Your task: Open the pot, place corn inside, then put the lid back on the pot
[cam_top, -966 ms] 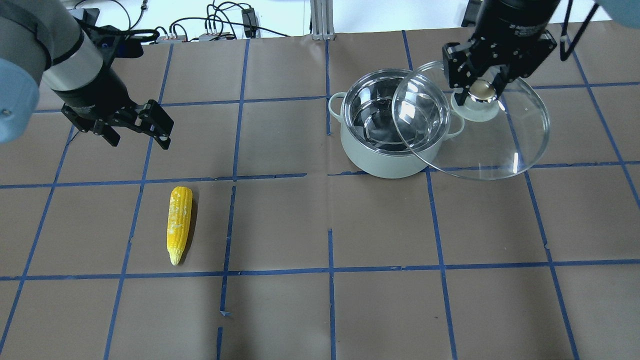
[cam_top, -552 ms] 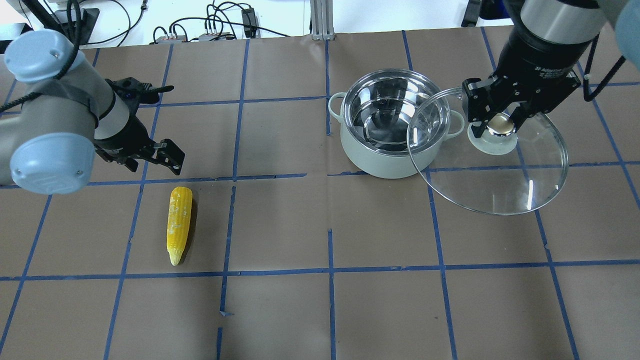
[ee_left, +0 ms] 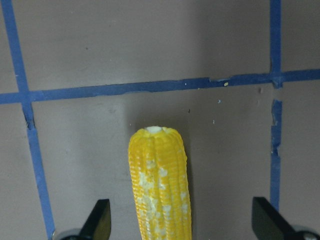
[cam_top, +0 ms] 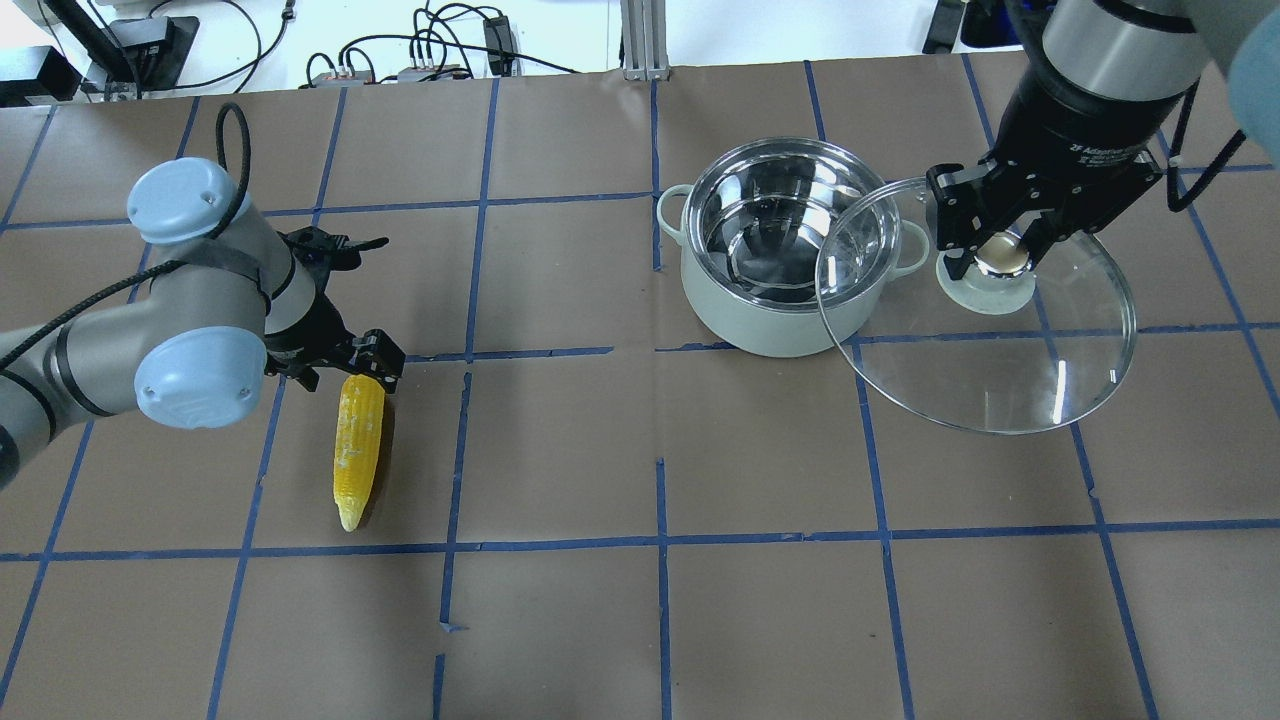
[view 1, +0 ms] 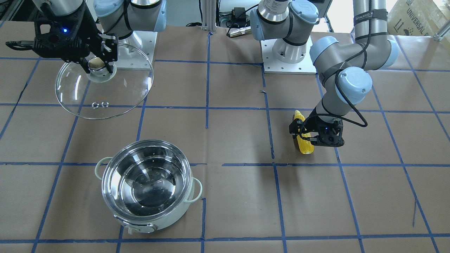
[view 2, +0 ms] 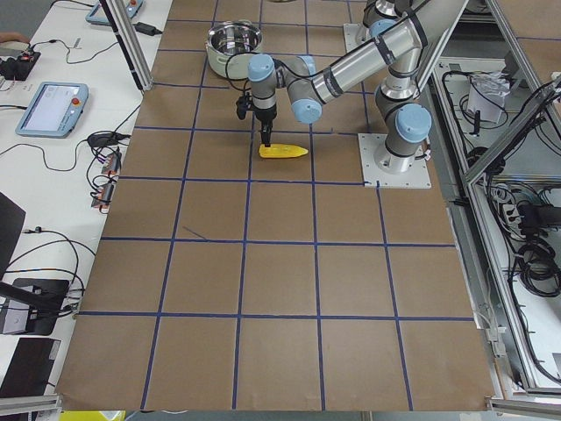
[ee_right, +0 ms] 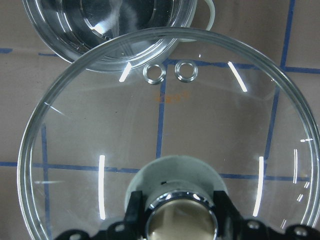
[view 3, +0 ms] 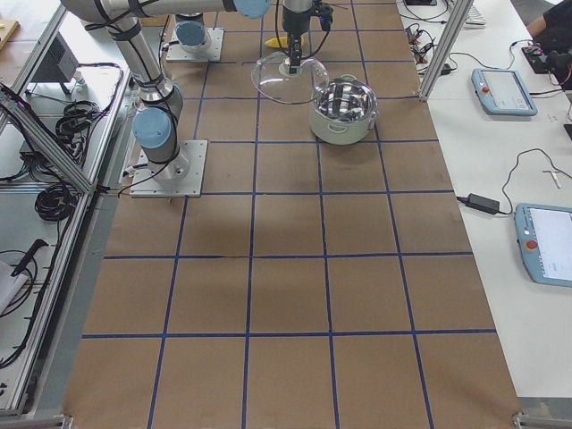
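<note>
The pale mint pot (cam_top: 790,320) stands open and empty at the back right; it also shows in the front view (view 1: 154,219). My right gripper (cam_top: 1003,255) is shut on the knob of the clear glass lid (cam_top: 1000,380) and holds it in the air to the right of the pot, its rim overlapping the pot's edge in the overhead view. In the right wrist view the lid (ee_right: 165,125) fills the frame. The yellow corn (cam_top: 358,455) lies on the table at the left. My left gripper (cam_top: 345,372) is open, low over the corn's thick end (ee_left: 159,180), one finger (ee_left: 97,222) on each side, not touching.
Blue tape lines divide the brown table (cam_top: 660,600) into squares. Cables and power strips (cam_top: 430,60) lie along the far edge. The arm bases (view 1: 290,52) stand on the robot's side. Tablets (view 3: 503,89) lie on a side bench.
My left arm has swung down and forward until its open gripper straddles the corn's thick end. My right gripper moved the lid, already off the pot, a little further to the right, then stopped.
</note>
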Action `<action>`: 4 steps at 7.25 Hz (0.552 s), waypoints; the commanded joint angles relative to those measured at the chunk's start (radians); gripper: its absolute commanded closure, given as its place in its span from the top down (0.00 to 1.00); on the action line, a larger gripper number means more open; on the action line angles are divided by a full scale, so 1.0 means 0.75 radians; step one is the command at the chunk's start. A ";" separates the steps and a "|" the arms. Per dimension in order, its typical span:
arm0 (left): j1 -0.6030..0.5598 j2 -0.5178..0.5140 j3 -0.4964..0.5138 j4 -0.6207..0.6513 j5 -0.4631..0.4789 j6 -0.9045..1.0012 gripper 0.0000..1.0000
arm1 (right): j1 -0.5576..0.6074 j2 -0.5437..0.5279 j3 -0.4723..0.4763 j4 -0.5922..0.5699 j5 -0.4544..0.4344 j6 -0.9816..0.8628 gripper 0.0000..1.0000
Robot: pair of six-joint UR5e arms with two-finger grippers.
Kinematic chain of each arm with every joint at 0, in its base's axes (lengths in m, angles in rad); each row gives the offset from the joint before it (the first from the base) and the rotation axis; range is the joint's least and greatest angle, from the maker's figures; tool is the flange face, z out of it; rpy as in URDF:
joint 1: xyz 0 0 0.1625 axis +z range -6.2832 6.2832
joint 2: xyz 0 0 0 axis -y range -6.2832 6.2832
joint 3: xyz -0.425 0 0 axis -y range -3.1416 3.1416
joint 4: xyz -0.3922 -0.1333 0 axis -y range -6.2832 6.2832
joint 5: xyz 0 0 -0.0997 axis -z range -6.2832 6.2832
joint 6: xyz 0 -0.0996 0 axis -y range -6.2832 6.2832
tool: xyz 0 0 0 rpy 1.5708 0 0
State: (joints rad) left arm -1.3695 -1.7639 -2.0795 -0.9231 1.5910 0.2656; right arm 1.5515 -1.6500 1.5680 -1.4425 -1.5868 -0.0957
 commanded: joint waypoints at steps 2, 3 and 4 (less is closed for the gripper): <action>0.036 -0.064 -0.097 0.173 0.006 0.014 0.97 | 0.003 -0.001 0.000 -0.001 -0.003 -0.001 0.24; 0.038 -0.068 -0.103 0.167 0.008 0.016 0.80 | 0.003 0.001 0.000 -0.003 0.001 -0.005 0.24; 0.038 -0.076 -0.107 0.171 0.012 0.018 0.58 | -0.003 0.001 0.000 -0.003 0.001 -0.009 0.25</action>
State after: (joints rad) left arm -1.3433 -1.8138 -2.1540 -0.7981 1.5970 0.2773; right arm 1.5529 -1.6494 1.5671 -1.4445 -1.5872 -0.0993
